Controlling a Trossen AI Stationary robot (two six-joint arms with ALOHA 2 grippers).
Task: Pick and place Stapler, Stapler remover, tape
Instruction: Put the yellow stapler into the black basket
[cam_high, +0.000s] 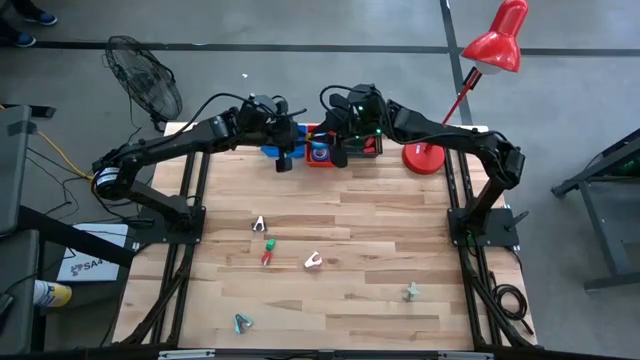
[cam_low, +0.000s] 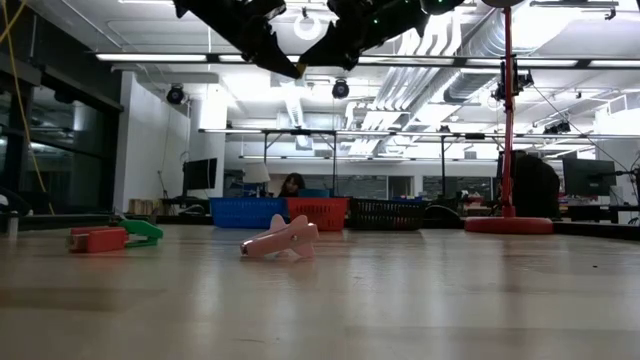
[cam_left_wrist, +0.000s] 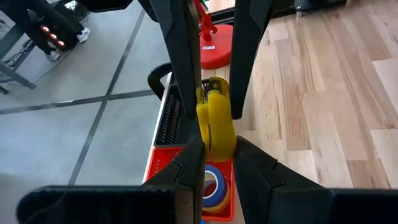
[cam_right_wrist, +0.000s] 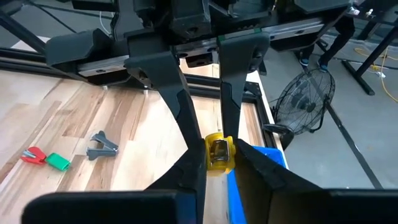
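Left gripper (cam_left_wrist: 211, 163) clamping yellow plastic stapler (cam_left_wrist: 214, 121) | hovering above red basket (cam_left_wrist: 160, 165) with tape rolls (cam_left_wrist: 214, 186) | right gripper (cam_right_wrist: 214, 168) gripping the same stapler

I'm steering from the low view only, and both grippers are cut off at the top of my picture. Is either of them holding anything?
Observer: Yes. The wrist views show a yellow stapler gripped by both at once, the left gripper on one end and the right gripper on the other.
Operator: What lies under it?
Observer: In the left wrist view the red bin at the table's far edge is just below, with tape rolls already inside.
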